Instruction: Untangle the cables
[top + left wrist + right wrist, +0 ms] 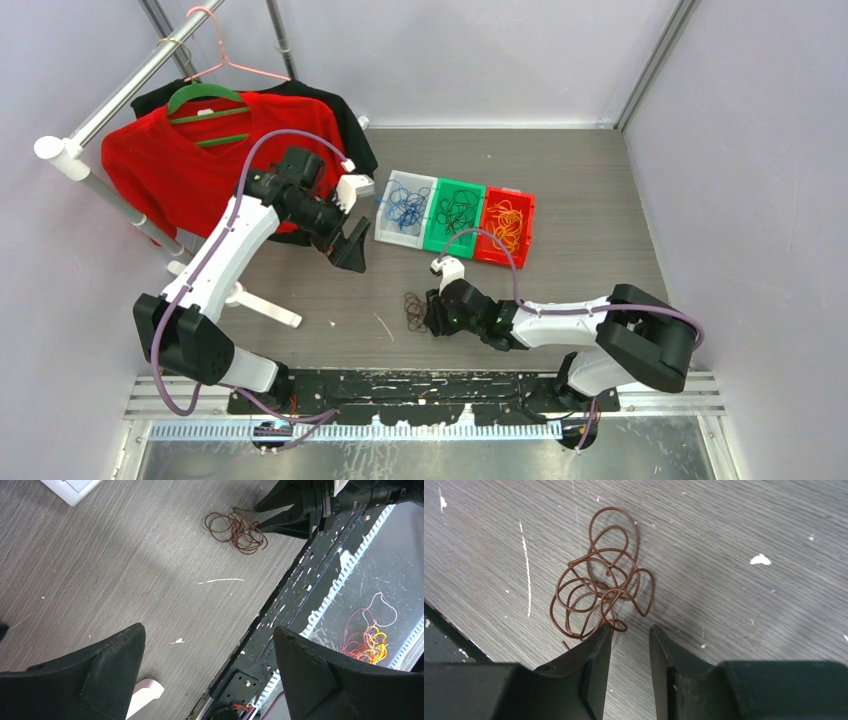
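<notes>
The brown cables (599, 580) lay tangled on the surface (749, 605), just ahead of the nearer right end effector (630, 630), its jaws narrowly apart and empty. The left end effector (207, 630) hung spread wide, well apart.

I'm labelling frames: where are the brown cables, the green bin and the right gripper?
brown cables (606, 593): right wrist view, middle of the loops.
green bin (448, 247): top external view, near wall.
right gripper (630, 630): right wrist view, between its fingers.

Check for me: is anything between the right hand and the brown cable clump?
Nothing visible does. The right hand sits right at the edge of the brown cable clump on the table, with no other object between them.
</notes>
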